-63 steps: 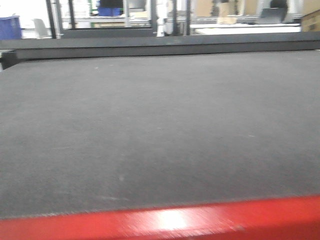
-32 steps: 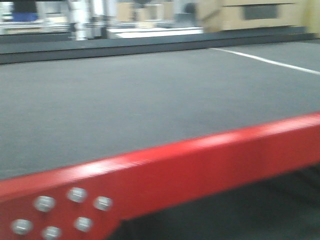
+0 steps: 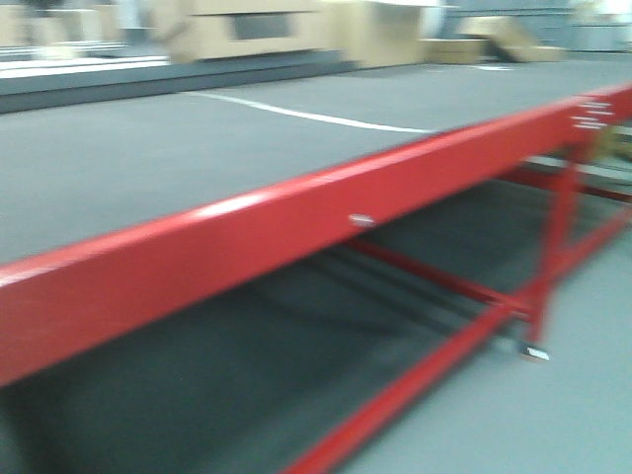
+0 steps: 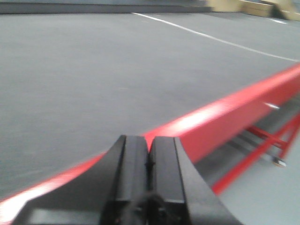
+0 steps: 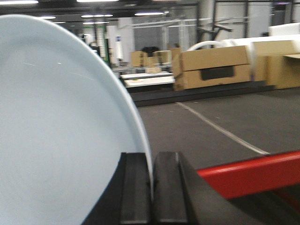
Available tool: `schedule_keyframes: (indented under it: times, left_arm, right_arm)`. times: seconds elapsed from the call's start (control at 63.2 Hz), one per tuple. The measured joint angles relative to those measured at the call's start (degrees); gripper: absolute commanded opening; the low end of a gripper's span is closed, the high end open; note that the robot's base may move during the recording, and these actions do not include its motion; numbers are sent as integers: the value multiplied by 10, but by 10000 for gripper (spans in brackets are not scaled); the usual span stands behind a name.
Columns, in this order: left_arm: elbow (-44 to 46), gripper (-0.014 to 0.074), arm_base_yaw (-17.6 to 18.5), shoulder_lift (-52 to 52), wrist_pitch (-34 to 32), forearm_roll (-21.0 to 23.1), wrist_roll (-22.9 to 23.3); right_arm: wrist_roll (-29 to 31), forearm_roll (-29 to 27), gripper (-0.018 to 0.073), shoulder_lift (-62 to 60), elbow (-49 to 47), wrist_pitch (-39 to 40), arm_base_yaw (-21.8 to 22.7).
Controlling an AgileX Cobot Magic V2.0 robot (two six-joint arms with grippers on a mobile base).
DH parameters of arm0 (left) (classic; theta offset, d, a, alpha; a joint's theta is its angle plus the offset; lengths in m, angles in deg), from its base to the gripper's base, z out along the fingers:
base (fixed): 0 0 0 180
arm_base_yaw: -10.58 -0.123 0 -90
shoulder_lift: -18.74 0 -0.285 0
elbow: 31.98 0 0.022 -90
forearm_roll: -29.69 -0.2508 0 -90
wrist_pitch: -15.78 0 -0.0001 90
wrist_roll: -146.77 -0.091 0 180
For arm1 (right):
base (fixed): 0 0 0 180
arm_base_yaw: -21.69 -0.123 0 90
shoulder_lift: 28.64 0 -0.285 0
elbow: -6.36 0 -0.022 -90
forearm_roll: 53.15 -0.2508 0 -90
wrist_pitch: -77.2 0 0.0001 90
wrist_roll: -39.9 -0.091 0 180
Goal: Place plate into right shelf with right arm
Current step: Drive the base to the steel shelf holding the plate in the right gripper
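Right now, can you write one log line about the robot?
right gripper: shut on plate | left gripper: shut, empty | table: cardboard boxes at far end | shelf: not in view

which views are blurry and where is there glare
Front-facing view: the whole frame is smeared, most along the red table rail, which carries a pale glare streak. Left wrist view: left gripper fairly crisp, rail soft with bright glare. Right wrist view: the plate and right gripper slightly soft, cardboard boxes clearer.
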Motion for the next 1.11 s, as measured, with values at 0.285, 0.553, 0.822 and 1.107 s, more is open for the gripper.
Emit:
schedule_keyframes:
  times: [0.285, 0.553, 0.822, 1.107]
  left_arm:
    - [0, -47, 0, 0, 0, 0, 0]
    - [0, -47, 0, 0, 0, 0, 0]
    - [0, -47, 0, 0, 0, 0, 0]
    - [0, -47, 0, 0, 0, 0, 0]
  right_arm:
    - [0, 0, 57, 0, 0, 0, 0]
    - [0, 0, 57, 0, 0, 0, 0]
    - [0, 0, 57, -1, 0, 0, 0]
    - [0, 0, 57, -1, 0, 0, 0]
